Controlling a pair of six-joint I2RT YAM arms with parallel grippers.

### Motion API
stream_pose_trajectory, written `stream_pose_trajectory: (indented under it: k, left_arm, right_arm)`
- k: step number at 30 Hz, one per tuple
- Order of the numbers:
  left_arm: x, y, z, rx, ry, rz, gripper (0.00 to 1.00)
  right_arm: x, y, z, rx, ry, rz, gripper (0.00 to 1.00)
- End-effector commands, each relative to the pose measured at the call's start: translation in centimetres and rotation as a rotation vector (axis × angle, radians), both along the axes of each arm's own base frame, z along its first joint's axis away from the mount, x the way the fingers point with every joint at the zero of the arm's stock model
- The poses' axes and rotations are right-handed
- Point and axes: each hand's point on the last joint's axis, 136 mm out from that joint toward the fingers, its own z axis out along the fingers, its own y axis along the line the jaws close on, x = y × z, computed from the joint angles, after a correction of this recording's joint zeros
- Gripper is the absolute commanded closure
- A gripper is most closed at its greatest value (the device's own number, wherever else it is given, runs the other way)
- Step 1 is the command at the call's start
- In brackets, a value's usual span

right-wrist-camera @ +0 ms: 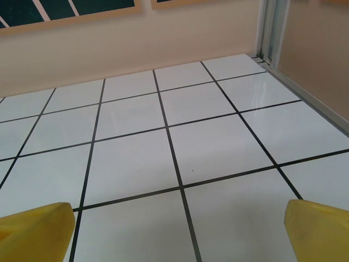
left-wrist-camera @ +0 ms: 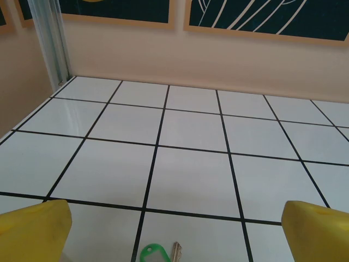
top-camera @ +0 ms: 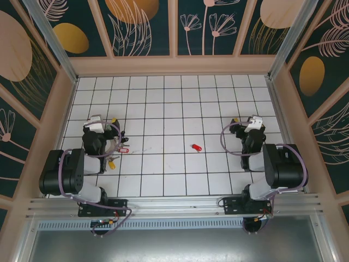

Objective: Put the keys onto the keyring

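One white, black-gridded tiled floor [top-camera: 163,103] within beige, floral-panelled walls [top-camera: 174,65]

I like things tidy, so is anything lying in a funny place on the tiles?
Yes. One red key lies alone in the middle of the tiled floor, far from the other keys bunched beside the left claw. Nothing looks broken or spilled.

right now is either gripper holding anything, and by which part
Nothing is held. The left gripper is open above a green-headed key lying loose on the tiles; the right gripper is open over white tiles.
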Motion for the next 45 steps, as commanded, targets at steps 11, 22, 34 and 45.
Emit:
stream_pose_trajectory:
  k: [11, 22, 34, 45]
  left_arm:
    - [0.6, 0.0, 1.6, 0.019, -0.061, 0.005, 0.02]
    - [0.6, 0.0, 1.6, 0.017, -0.062, 0.004, 0.02]
    - [-0.6, 2.2, 3.3, -0.019, -0.093, 0.140, 0.01]
    - [-4.1, 5.5, 3.0, -0.375, 0.458, 0.541, 0.01]
  right_arm:
    - [0.8, 0.2, 1.5, -0.001, -0.058, 0.027, 0.01]
    - [0.9, 0.2, 1.6, 0.001, -0.060, 0.026, 0.01]
    - [0.2, -1.4, 2.8, 0.049, -0.084, -0.035, 0.01]
    - [-0.9, -4.6, 11.1, 0.162, 0.078, -0.233, 0.01]
